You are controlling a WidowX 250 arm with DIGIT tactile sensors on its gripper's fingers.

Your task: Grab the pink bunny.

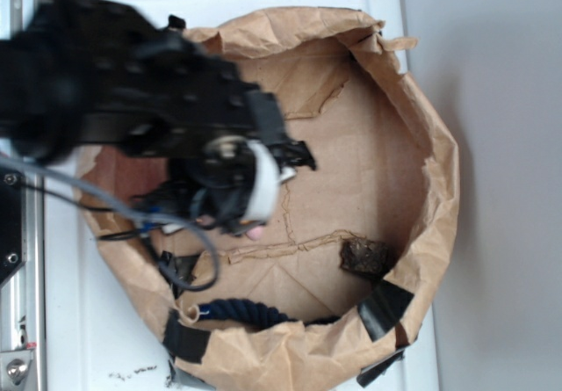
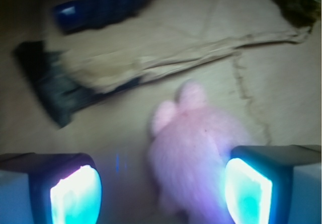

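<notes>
In the wrist view, the pink bunny is seen lower centre, between the wide-spread gripper fingers but offset right (touching the right one), ears pointing up-frame

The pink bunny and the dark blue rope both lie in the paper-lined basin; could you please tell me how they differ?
The pink bunny is pale pink and fuzzy; the dark blue rope is navy and twisted. The bunny is plump and rounded, the rope long and thin. The bunny sits between the open gripper's fingers, nearer the right-hand one in the wrist view; the rope lies farther off, by the basin's edge. Both rest on the brown paper.
</notes>
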